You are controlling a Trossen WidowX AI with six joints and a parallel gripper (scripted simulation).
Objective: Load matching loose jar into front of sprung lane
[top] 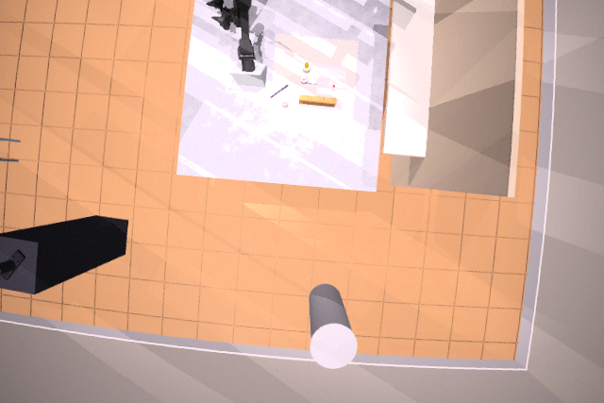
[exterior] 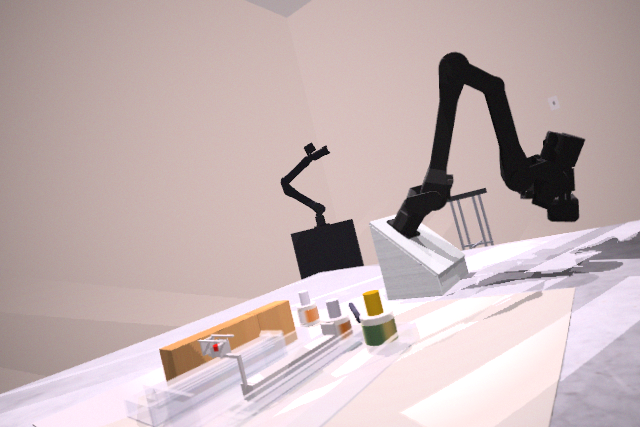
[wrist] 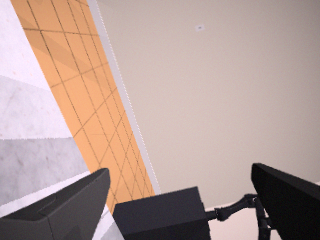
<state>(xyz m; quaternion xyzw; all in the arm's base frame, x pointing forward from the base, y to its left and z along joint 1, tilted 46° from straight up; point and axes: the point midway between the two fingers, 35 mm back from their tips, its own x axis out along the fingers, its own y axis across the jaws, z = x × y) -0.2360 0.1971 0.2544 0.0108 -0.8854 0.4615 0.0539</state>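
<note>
My gripper [top: 214, 10] [exterior: 563, 207] [wrist: 179, 173] is open and empty, raised on the far side of the arm's base from the jars. A white-capped jar with an orange label [top: 284, 104] [exterior: 308, 314] stands apart. A grey-capped jar with an orange label [top: 304, 79] [exterior: 333, 309] stands at the end of the clear lane structure [exterior: 151, 413], with a pale block before it. A yellow-capped jar with a green label [top: 306, 67] [exterior: 379, 333] stands beside it. A grey bracket [exterior: 241, 370] and a red spot [top: 333, 86] [exterior: 216, 347] show at the structure. Clear parts hide exact lane edges.
An orange-yellow block row [top: 317, 100] [exterior: 227, 334] stands alongside the clear structure. A dark pen [top: 278, 91] [exterior: 354, 311] lies near the jars. The arm's pale wedge base [top: 251, 77] [exterior: 408, 272] stands beyond them. A beige mat [top: 341, 44] [exterior: 542, 313] lies on the table.
</note>
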